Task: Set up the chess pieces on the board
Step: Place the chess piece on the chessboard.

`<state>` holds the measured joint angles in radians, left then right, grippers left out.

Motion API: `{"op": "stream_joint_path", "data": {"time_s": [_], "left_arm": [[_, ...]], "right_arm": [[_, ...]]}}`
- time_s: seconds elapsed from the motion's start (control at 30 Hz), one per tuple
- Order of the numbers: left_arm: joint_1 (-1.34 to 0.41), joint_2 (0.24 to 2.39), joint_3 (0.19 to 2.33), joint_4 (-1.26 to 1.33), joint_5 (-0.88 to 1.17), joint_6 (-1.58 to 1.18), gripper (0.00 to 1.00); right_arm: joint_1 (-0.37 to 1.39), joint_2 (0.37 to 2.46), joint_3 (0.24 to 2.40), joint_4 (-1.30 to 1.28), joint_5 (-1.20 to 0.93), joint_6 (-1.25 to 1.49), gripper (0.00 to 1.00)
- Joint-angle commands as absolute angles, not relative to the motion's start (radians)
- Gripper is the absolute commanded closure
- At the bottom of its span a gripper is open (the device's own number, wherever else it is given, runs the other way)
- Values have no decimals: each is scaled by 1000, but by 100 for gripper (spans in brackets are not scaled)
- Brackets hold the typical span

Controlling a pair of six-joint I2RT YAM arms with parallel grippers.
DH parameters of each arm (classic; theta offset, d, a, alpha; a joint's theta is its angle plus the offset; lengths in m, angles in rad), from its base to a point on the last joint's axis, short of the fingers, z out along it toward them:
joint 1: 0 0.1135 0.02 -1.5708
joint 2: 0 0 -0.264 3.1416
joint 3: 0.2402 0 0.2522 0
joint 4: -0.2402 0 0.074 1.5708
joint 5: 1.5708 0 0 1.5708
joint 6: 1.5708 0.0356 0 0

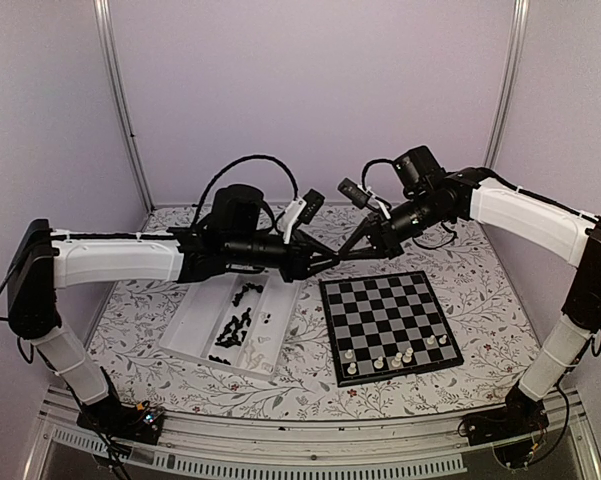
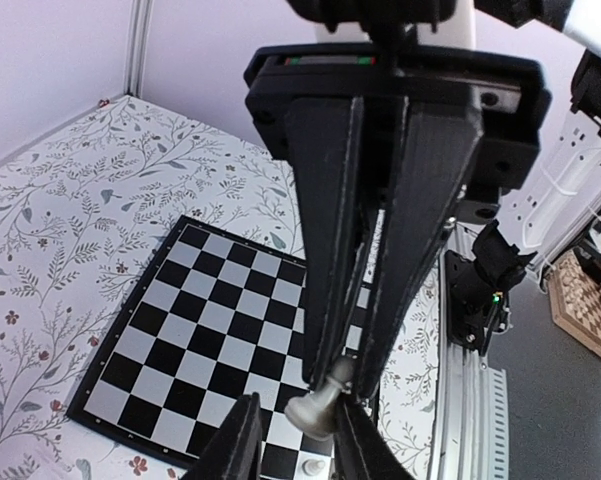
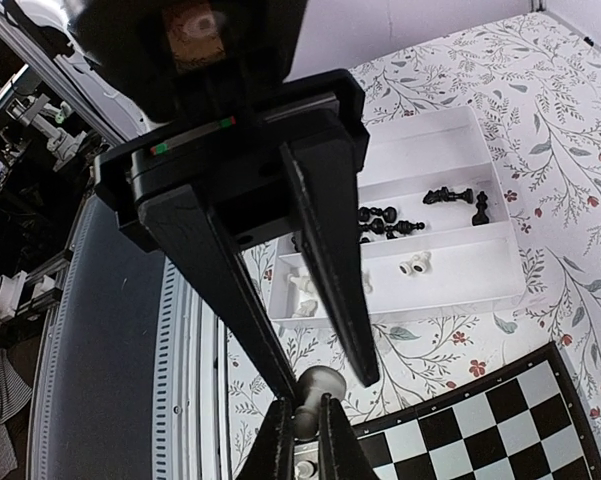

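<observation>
Where the two arms meet: one white piece (image 3: 315, 385), aloft between tray (image 1: 193, 338) and board (image 1: 380, 310).
Right gripper (image 3: 305, 408): one; fingers clamped on that piece.
Left gripper (image 2: 298, 405): one; fingers parted either side of it.
Board: one; about seven white chess pieces (image 1: 396, 360) on its near rows.
Tray: one, left of board; black pieces (image 1: 242, 322) clustered inside, number unclear.
Surface: table (image 1: 480, 290) under a floral cloth.
Room: pale lilac walls (image 1: 310, 90); two metal posts (image 1: 120, 100) behind.
</observation>
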<state>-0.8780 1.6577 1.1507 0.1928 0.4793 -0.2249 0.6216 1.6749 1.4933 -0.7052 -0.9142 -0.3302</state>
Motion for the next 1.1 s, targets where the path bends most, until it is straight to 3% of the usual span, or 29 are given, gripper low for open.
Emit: {"op": "stream_joint_path", "data": {"time_s": [0.0, 0.57, 1.07], "left_arm": [[-880, 1659, 1197, 100, 450, -165, 68], [-742, 1439, 1108, -152, 321, -12, 60], [-730, 1479, 1115, -157, 339, -32, 59]], "right_arm": [[629, 1666, 1519, -704, -838, -348, 100], [618, 1443, 1161, -888, -351, -686, 100], [619, 1537, 1019, -973, -224, -750, 100]]}}
